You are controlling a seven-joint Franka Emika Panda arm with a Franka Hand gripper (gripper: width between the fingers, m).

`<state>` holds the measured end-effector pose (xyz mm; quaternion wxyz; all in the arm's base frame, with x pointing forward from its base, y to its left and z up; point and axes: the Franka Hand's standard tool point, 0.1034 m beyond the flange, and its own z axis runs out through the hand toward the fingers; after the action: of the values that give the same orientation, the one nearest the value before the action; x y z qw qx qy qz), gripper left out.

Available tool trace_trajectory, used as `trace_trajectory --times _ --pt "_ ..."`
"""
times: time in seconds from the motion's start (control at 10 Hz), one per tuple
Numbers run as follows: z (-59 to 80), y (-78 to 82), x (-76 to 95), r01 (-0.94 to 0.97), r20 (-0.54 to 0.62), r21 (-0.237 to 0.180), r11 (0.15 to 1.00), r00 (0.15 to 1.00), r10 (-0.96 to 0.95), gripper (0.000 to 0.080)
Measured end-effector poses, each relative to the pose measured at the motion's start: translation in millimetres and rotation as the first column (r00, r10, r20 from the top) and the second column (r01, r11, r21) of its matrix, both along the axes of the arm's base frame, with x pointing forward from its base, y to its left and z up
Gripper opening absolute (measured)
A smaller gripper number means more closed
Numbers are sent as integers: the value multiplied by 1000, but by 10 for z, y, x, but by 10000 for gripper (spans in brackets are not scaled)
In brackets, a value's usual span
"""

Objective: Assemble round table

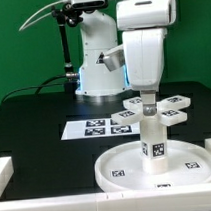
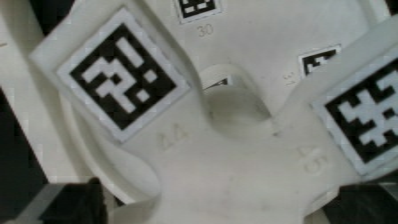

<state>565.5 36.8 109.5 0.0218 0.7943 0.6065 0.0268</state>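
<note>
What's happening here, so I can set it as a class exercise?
A Panda arm is building a round table. The gripper sits over the cross-shaped foot piece, which is atop the short cylinder leg. The leg stands upright in the middle of the round disc. The fingers aren't closed on the foot. The marker board lies behind.

The cross-shaped foot piece (image 1: 147, 112) sits atop the leg (image 1: 152, 139) (upright on the disc (image 1: 117, 165)).

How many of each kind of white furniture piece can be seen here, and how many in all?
Round disc: 1
Cylinder leg: 1
Cross-shaped foot piece: 1
Total: 3 pieces
</note>
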Motion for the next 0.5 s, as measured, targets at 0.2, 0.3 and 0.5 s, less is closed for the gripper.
trace_trajectory --times 0.2,0.3,0.5 --pt "-12 -15 -3 13 -5 0 1000 1000 -13 649" --pt "-25 -25 -7 21 -8 0 1000 1000 -21 649" --pt "-46 -33 -17 23 -12 0 1000 1000 -23 649"
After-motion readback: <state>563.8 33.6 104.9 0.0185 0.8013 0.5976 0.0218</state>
